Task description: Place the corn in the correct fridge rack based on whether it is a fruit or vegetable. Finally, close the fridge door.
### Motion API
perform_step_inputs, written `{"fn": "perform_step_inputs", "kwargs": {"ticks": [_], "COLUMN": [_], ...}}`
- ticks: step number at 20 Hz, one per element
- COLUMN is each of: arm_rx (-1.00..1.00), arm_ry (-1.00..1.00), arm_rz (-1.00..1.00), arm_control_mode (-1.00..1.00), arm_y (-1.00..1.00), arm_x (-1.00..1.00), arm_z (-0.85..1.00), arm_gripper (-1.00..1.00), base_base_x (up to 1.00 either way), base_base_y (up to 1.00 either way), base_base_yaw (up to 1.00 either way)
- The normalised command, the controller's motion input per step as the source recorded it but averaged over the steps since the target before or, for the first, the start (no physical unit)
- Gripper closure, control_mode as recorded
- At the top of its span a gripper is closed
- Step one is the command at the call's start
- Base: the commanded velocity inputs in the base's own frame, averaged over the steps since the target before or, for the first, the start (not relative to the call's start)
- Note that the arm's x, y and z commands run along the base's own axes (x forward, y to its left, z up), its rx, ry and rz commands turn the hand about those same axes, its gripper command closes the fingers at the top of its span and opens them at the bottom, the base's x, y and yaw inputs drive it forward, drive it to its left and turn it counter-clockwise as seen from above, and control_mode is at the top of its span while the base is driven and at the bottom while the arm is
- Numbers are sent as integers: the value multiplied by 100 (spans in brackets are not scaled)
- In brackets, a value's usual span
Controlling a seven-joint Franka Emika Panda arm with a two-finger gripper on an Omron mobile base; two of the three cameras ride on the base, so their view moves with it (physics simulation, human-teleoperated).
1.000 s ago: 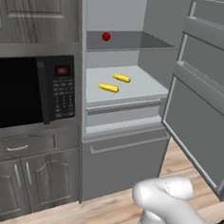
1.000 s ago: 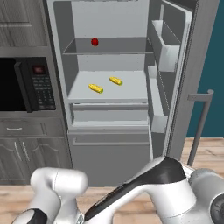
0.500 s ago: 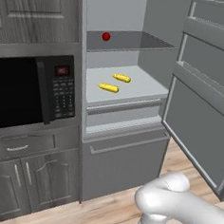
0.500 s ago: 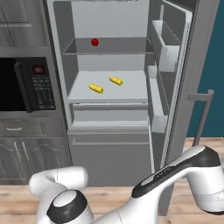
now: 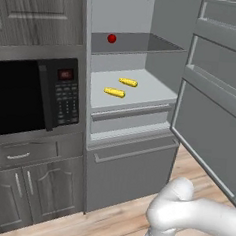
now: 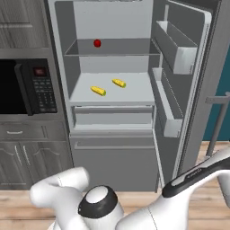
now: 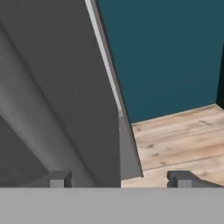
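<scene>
Now, here is your scene, line by line.
Fridge door (image 6: 188, 81): swung wide open for you, its inner grey bins facing the compartment in the right base view; in the left base view it fills the right side.
Fridge rack (image 5: 142, 94): the pale, wide shelf with its grey front lip, midway up the open fridge.
Corn (image 5: 114, 92): you have two small yellow cobs lying flat on that pale rack, this one nearer the front, a second cob (image 5: 128, 82) just behind it and to the right (near each other, not touching).
Red ball (image 5: 111, 38): sitting on the darker shelf above, toward the back left.
Microwave (image 5: 31, 98): black-fronted, door closed, just left of the fridge.
Gripper (image 7: 118, 178): your two dark fingertips stand apart at the bottom of the hand view, with the edge of the grey door rising between them; nothing is pinched between them that you can see.
Beyond the door edge: wooden floor (image 7: 175, 140) and a teal wall (image 7: 166, 52).
</scene>
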Motion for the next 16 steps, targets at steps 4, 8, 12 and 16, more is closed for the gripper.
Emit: {"fn": "perform_step_inputs", "kwargs": {"ticks": [4,8,12,16], "arm_rx": [-3,-6,-7,-9], "arm_ry": [-17,-14,-13,-16], "arm_rz": [18,10,8,2], "arm_control_mode": [-100,-100,-100,-100], "arm_y": [100,100,100,100], "arm_x": [-2,0,0,-1], "arm_z": [0,0,0,0], "arm_gripper": [-100,-100,-100,-100], "base_base_x": [0,0,0,0], "base_base_y": [0,0,0,0], "base_base_yaw": [0,0,0,0]}}
